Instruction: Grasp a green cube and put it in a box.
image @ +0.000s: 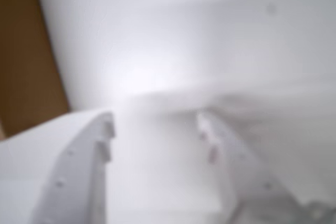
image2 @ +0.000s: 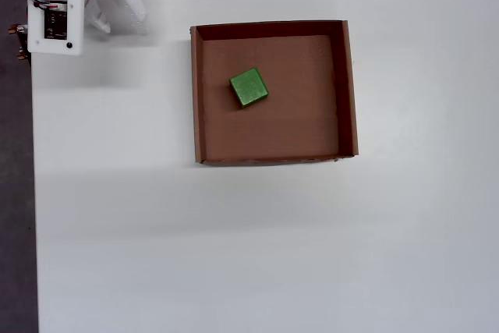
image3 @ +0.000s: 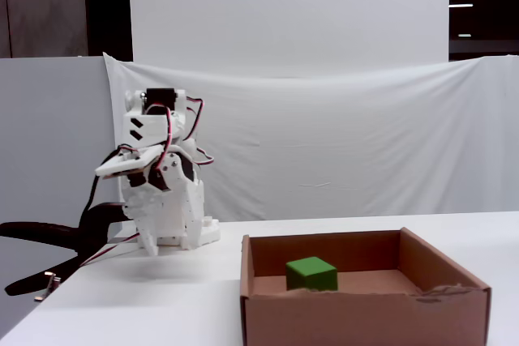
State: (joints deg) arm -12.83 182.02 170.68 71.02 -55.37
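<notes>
The green cube (image2: 249, 87) lies on the floor of the brown cardboard box (image2: 349, 91), left of the box's middle in the overhead view. The fixed view shows the cube (image3: 311, 273) resting inside the box (image3: 365, 318), free of any grip. The white arm is folded up at the table's far left corner, well away from the box. Its gripper (image3: 109, 170) points down at the table. In the blurred wrist view the gripper (image: 155, 124) shows a wide gap between its two white fingers (image: 105, 129), with only white table between them.
The arm's base and circuit board (image2: 53, 25) stand at the top left of the overhead view, beside the table's left edge (image2: 33, 193). A white cloth backdrop (image3: 324, 143) hangs behind the table. A brown strip (image: 26, 51) at the wrist view's left edge cannot be identified.
</notes>
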